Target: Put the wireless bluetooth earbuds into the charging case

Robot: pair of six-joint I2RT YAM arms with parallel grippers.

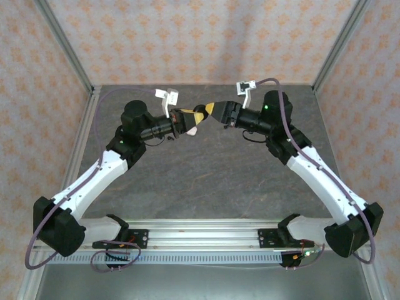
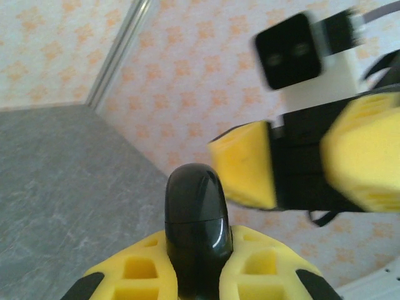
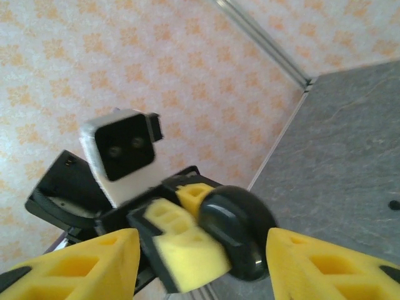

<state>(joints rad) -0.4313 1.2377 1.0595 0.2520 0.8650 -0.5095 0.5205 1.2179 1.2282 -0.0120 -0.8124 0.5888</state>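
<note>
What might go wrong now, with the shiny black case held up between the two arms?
The black case sits high above the table, pinched only at one end by the left gripper, so it might slip and fall. The right gripper has open jaws either side of it; closing off-centre might knock it loose.

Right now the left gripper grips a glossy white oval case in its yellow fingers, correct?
No: the glossy oval case is black, not white, as the left wrist view shows. The left gripper does grip it in its yellow fingers.
</note>
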